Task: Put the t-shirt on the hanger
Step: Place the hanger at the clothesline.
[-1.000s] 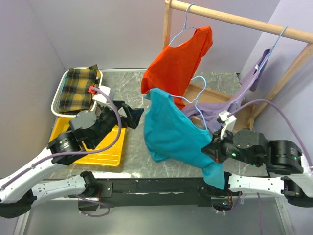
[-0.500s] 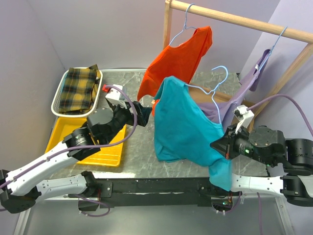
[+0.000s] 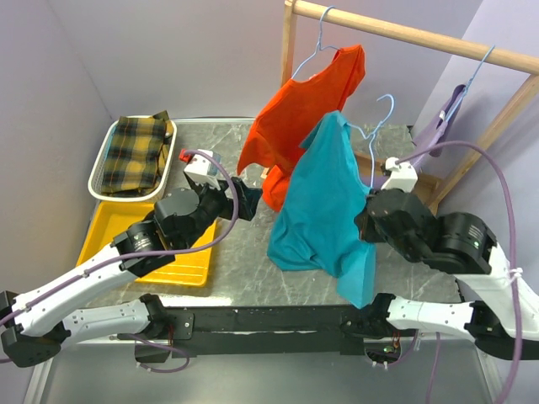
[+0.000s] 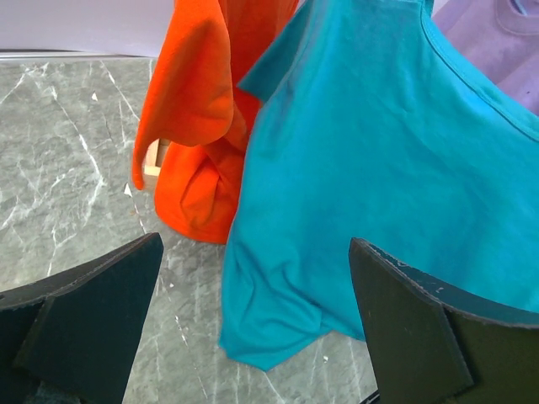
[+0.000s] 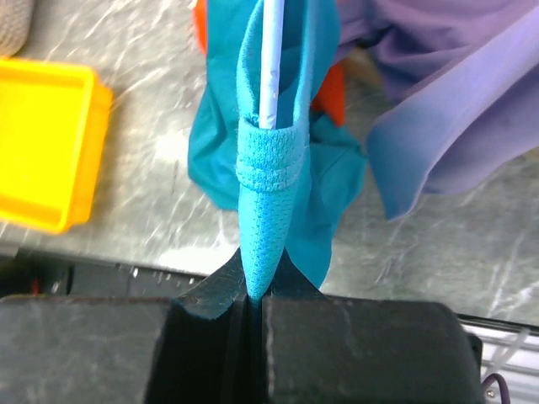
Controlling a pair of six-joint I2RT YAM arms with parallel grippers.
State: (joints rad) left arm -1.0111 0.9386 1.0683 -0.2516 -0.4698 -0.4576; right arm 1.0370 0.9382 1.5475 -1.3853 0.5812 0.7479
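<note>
1. The right fingers (image 5: 210, 295) are pressed together, pinching a fold of the teal t-shirt (image 5: 253, 168), which drapes over the hanger (image 5: 270, 59) wire, held up above the bench (image 3: 240, 261).
2. The left fingers (image 4: 93, 303) are spread wide, clear of the cloth, facing the t-shirt and an orange shirt (image 4: 194, 109).

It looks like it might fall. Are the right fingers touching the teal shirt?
Touching. The right wrist view shows the right fingers shut tight on a fold of the teal shirt, with the cloth squeezed between them.

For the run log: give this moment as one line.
left fingers: open, empty | right fingers: shut on t-shirt | t-shirt: hanging on hanger
</note>
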